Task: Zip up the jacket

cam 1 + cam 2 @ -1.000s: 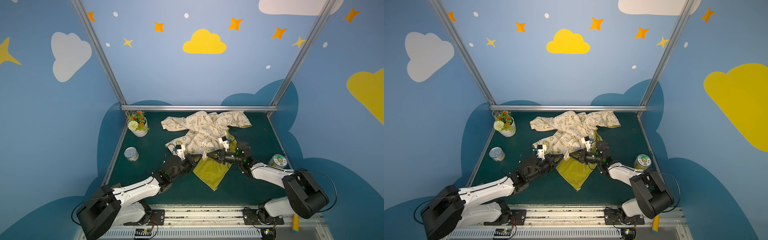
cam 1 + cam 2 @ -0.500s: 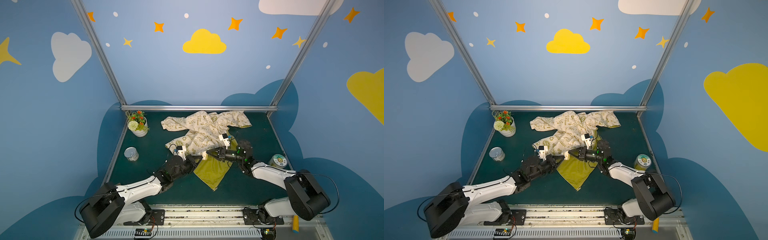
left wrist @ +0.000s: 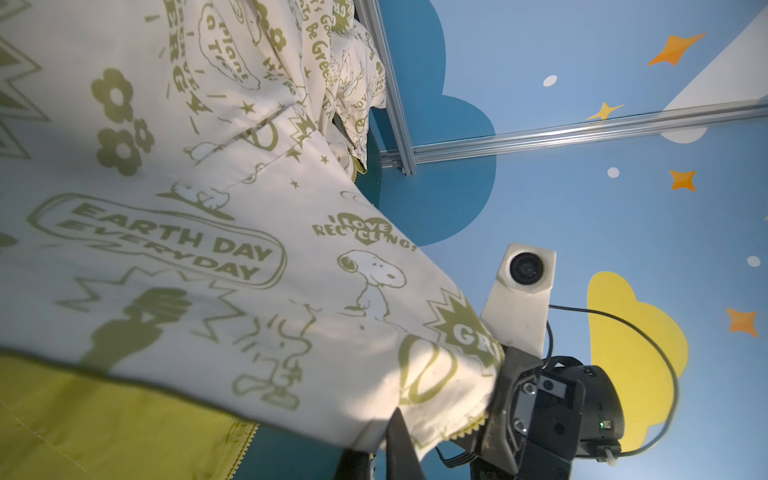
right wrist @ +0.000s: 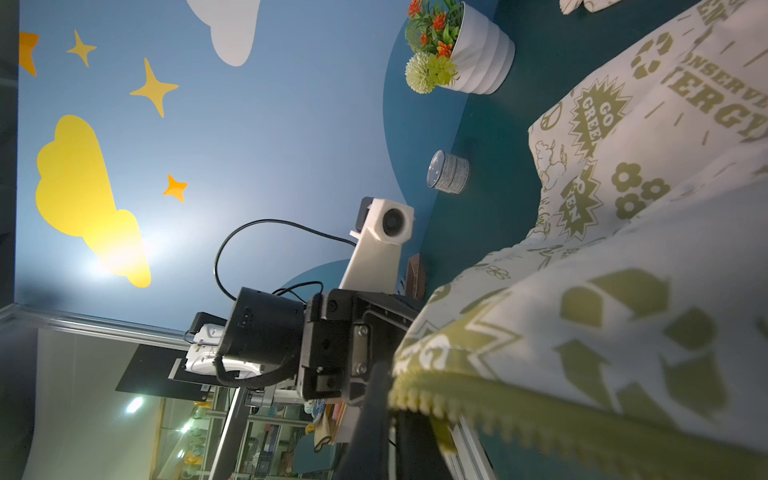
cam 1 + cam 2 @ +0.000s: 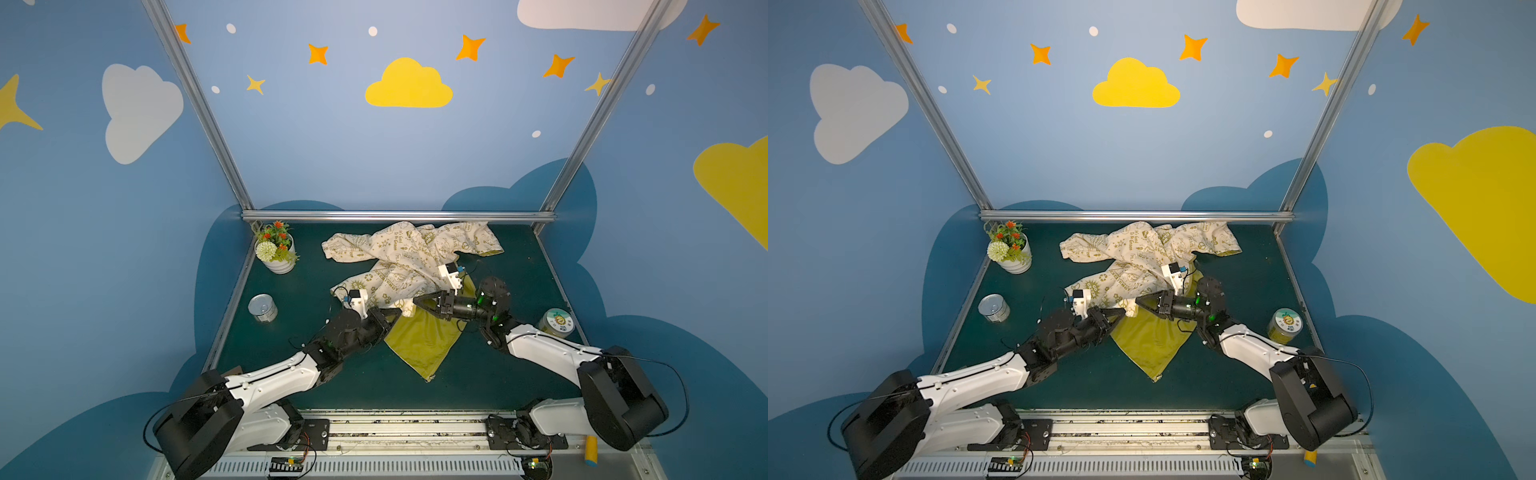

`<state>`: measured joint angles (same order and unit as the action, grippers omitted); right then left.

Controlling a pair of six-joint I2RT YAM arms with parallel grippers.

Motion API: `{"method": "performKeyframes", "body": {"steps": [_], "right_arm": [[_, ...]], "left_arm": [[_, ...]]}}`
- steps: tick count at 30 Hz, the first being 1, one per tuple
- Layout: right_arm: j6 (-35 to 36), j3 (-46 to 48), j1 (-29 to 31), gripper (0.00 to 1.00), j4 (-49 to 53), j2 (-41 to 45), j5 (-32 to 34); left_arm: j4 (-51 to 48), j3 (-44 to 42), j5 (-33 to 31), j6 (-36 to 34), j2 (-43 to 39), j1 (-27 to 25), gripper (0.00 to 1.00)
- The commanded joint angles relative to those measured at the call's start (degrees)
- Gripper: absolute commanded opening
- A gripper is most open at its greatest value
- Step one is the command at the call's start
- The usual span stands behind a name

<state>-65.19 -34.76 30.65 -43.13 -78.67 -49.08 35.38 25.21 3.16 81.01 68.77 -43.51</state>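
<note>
Setting: blue booth with painted clouds and stars; dark green table (image 5: 498,374).
Jacket (image 5: 407,257): crumpled from table centre toward 12 o'clock; lining flap (image 5: 419,340) points to 6 o'clock.
Left gripper (image 5: 392,312): closed on the cream hem corner.
Right gripper (image 5: 417,300): clamped on the same corner, at the left's 3 o'clock, nearly touching.
Zipper teeth (image 4: 457,399): begin at the pinch; both arms look equally near.
</note>
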Motion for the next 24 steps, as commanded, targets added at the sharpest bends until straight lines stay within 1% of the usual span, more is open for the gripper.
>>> {"method": "performKeyframes", "body": {"steps": [1,3,6,9,15,17,21,23,24], "right_arm": [[-1.7,-1.6,0.5,0.0,-3.2,-1.7,-2.0],[-2.5,-1.4,0.5,0.0,-4.5,-2.1,-2.0],[-1.9,-0.8,0.6,0.0,-4.0,-1.5,-1.7],[-0.7,-0.6,0.5,0.0,-2.0,-0.6,-1.4],[-0.2,-0.4,0.6,0.0,-1.4,-0.1,-1.7],[-0.4,-0.3,0.6,0.0,-1.6,0.1,-1.7],[-0.6,-0.4,0.9,0.0,-1.8,0.5,-2.2],[-0.6,-0.5,1.0,0.0,-1.7,0.8,-2.3],[-0.6,-0.5,1.1,0.0,-1.7,1.0,-2.3]], "left_arm": [[0.6,0.9,1.9,-0.4,1.3,0.3,0.12],[0.9,0.6,1.4,-0.3,1.3,0.4,0.16],[1.4,0.7,0.6,-0.6,0.9,0.5,0.32],[2.0,0.3,0.3,-1.9,-0.7,0.5,0.4],[0.6,-3.2,-4.6,-2.4,-7.2,0.5,0.46],[-1.0,-2.6,-4.6,-2.9,-8.1,0.8,0.5],[2.6,-2.3,-2.7,-2.1,-6.1,1.2,0.55],[4.1,-2.2,-2.2,-1.7,-4.8,1.2,0.55],[4.4,-2.1,-2.2,-1.7,-4.3,1.2,0.52]]}}
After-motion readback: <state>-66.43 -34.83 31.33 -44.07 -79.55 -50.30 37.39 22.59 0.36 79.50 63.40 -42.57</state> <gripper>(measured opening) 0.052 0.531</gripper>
